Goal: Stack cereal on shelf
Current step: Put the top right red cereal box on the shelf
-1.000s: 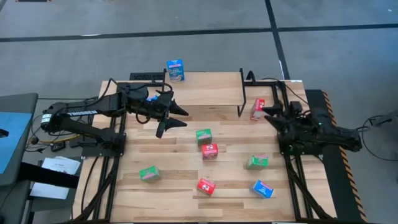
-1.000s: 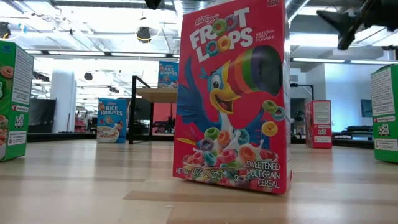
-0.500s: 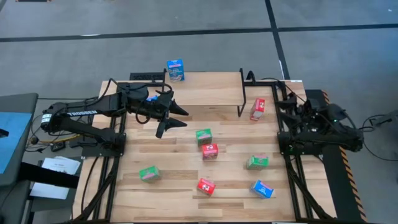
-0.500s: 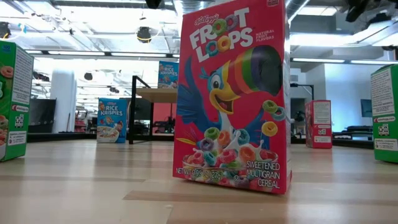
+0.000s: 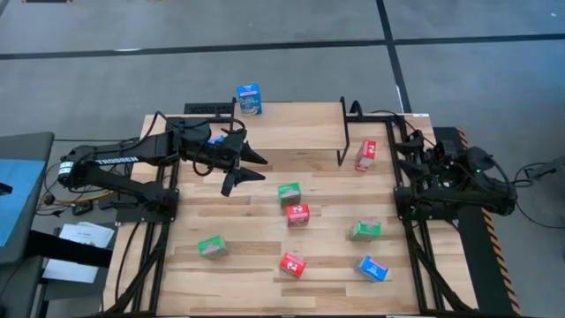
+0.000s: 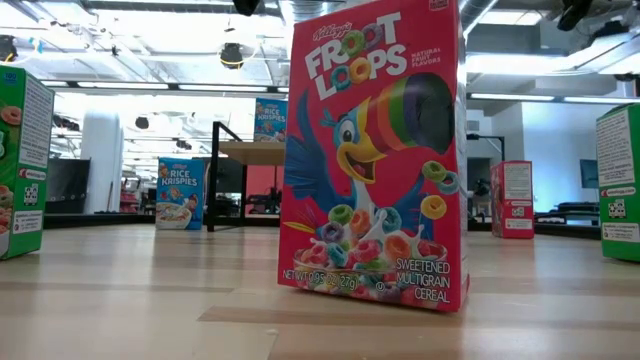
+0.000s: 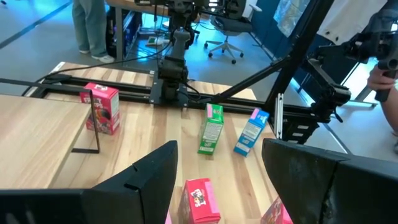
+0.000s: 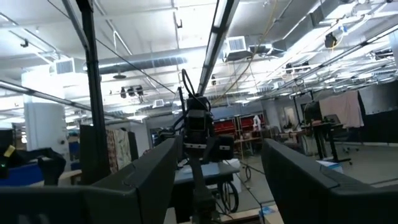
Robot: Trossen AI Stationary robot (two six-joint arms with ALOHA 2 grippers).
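Observation:
Several small cereal boxes stand scattered on the plank table: green (image 5: 289, 193), red (image 5: 297, 214), green (image 5: 365, 230), red (image 5: 292, 263), blue (image 5: 372, 268), green (image 5: 210, 246). Another red box (image 5: 365, 154) stands just right of the shelf's black right legs (image 5: 344, 132). A blue box (image 5: 249, 100) stands on the shelf's far left end (image 6: 250, 150). My left gripper (image 5: 249, 169) hovers open over the table's left middle, holding nothing. My right gripper (image 8: 217, 180) is open and empty, drawn back at the table's right edge (image 5: 415, 155) and tipped upward.
A big red Froot Loops box (image 6: 375, 150) fills the middle of the low view. Another blue box (image 5: 214, 139) shows partly under my left arm. Bare wood lies between the shelf and the green box. A person (image 7: 90, 25) stands beyond the table.
My right gripper has pulled away from the red box beside the shelf, rising and drawing back toward the table's right edge while tipping upward and rolling; the box stays upright where it was. My left arm has kept still.

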